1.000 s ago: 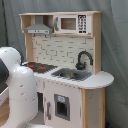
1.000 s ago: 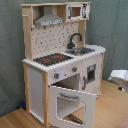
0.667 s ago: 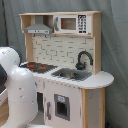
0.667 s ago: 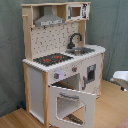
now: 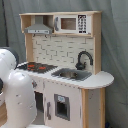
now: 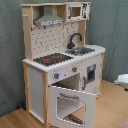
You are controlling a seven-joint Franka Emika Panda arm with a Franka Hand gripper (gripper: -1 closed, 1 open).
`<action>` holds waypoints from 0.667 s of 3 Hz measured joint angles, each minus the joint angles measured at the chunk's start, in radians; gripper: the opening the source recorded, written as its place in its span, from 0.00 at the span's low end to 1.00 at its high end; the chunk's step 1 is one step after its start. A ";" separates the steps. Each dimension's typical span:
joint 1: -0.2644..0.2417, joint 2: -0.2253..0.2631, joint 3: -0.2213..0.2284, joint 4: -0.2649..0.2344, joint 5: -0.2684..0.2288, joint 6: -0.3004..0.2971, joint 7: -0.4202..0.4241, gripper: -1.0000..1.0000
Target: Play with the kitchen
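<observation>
The kitchen [image 5: 65, 70] is a tall toy of pale wood and white panels, seen in both exterior views. It has a tile-patterned back, a grey hood [image 5: 39, 27], a microwave [image 5: 70, 23], a black faucet [image 5: 84, 59], a sink [image 5: 72, 75] and a red-ringed stove [image 5: 36, 66]. In the second exterior view the kitchen [image 6: 60, 55] has its windowed oven door [image 6: 70, 104] swung open toward the front. My white arm [image 5: 17, 95] fills the first exterior view's lower left and hides the oven there. The gripper shows at the second exterior view's right edge.
A dark green curtain [image 6: 112, 25] hangs behind the kitchen. The floor [image 6: 112, 107] is pale wood. The white gripper with a dark underside [image 6: 123, 80] pokes in at the second exterior view's right edge, apart from the kitchen.
The white gripper at the second exterior view's right edge has drifted slightly right and down. The kitchen and its open oven door have not moved.
</observation>
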 joint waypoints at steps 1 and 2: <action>-0.015 -0.068 0.013 -0.026 0.048 0.044 -0.061 1.00; -0.029 -0.136 0.024 -0.052 0.096 0.089 -0.122 1.00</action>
